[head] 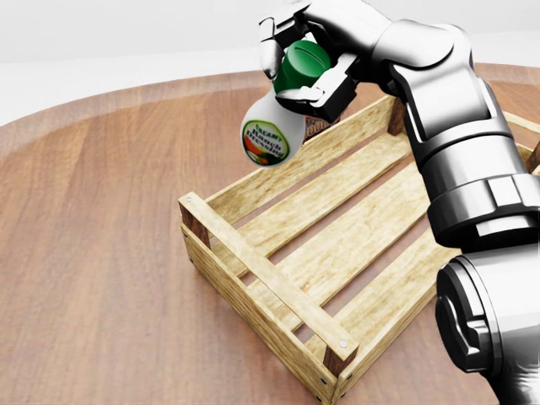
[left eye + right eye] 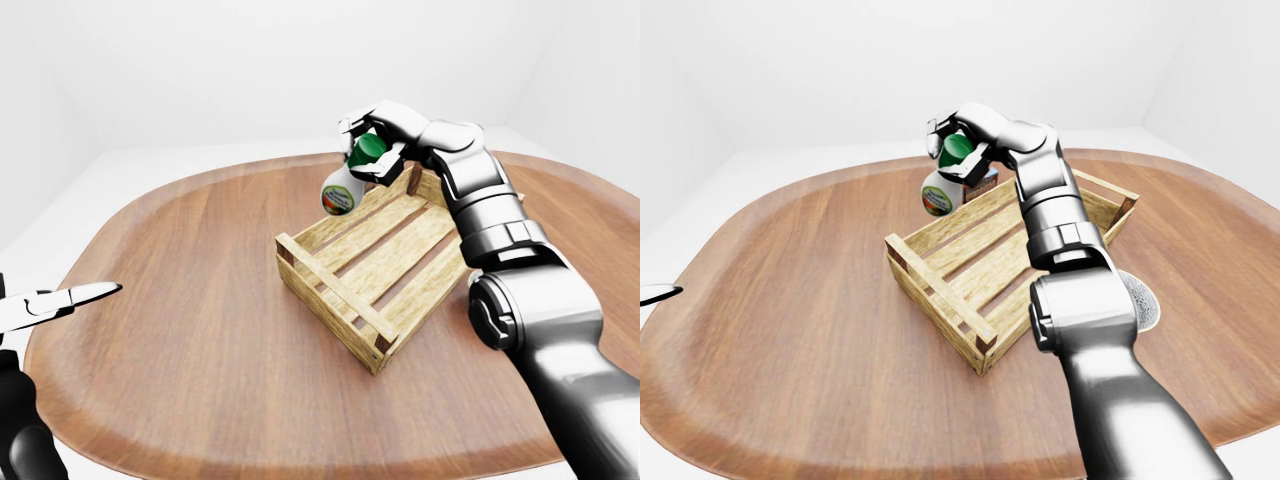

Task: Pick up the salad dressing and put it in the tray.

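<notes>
The broad, rounded brown wooden table point(image 2: 190, 330) filled most of each view, set against plain white surroundings. On it, toward the right of the left-eye view, sat the shallow slatted tray of pale wood point(image 1: 253, 266), its floor bare between the boards as far as the pictures showed. The robot's silver right arm point(image 1: 472, 152) reached in from the lower right of the head view and arched over the tray.

The right hand point(image 1: 308, 59) was closed round the green cap and neck of the white salad dressing bottle with a round printed label point(image 1: 272, 131), fingers pinching it from both sides. The bottle hung tilted, clear of the table, above the tray's upper-left wall as the head view showed it, seemingly just at or past the rim rather than over the middle. Just beyond it a small dark carton point(image 2: 981, 185) peeked out, mostly hidden. A patterned grey bowl point(image 2: 1143, 302) showed at the tray's right in the right-eye view.

The left hand point(image 2: 60, 300) appeared at the left edge of the left-eye view, fingers extended and holding nothing.

By my reading the pick-up was done; carrying inward, lowering and releasing remained.
</notes>
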{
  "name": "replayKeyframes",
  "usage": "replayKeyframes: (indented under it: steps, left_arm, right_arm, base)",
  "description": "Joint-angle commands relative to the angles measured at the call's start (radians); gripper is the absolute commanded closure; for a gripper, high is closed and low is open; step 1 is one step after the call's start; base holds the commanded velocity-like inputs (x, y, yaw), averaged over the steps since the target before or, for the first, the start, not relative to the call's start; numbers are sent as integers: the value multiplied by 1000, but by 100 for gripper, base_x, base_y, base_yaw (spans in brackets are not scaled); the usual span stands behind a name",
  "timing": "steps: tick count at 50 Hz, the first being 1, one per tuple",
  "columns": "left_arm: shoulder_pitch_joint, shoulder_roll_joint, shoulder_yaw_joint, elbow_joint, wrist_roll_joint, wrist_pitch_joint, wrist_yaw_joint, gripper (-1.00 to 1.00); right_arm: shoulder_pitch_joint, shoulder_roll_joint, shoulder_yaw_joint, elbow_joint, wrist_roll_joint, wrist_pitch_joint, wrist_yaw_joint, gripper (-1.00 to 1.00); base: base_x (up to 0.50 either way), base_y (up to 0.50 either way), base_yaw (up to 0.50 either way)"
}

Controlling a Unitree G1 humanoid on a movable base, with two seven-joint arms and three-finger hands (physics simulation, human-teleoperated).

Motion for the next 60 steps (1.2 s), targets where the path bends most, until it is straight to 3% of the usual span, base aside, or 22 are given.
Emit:
replayKeyframes:
  steps: [1,9,20,50,55,57,58,60]
  left_arm:
    - [-1,-1,-5,-2,5,0,2,-100]
    - [-2,-1,-3,-6,5,0,1,-100]
    - [-1,-4,-7,1,10,0,-4,-100]
    - [-1,-7,-11,0,9,0,-4,-100]
    - [0,-7,-9,0,8,0,-5,-100]
    - [0,-7,-9,0,8,0,-4,-100]
    - [0,-7,-10,0,8,0,-4,-100]
    - [0,-7,-9,-1,7,0,-3,-100]
  right_arm:
    - [60,-67,-35,-4,54,0,0,100]
    - [120,-116,-56,-4,63,0,-8,100]
    - [191,-180,-101,172,109,0,-128,100]
    - [337,-222,-133,281,90,0,-296,100]
    - [347,-220,-147,289,93,-41,-361,100]
    - [347,-220,-147,289,93,-41,-362,100]
    - [349,-218,-139,290,78,-69,-396,100]
    - [345,-215,-144,291,78,-83,-406,100]
  base:
    - [0,0,0]
    - [0,0,0]
    - [0,0,0]
    - [0,0,0]
    - [0,0,0]
    - [0,0,0]
    - [0,0,0]
    - [0,0,0]
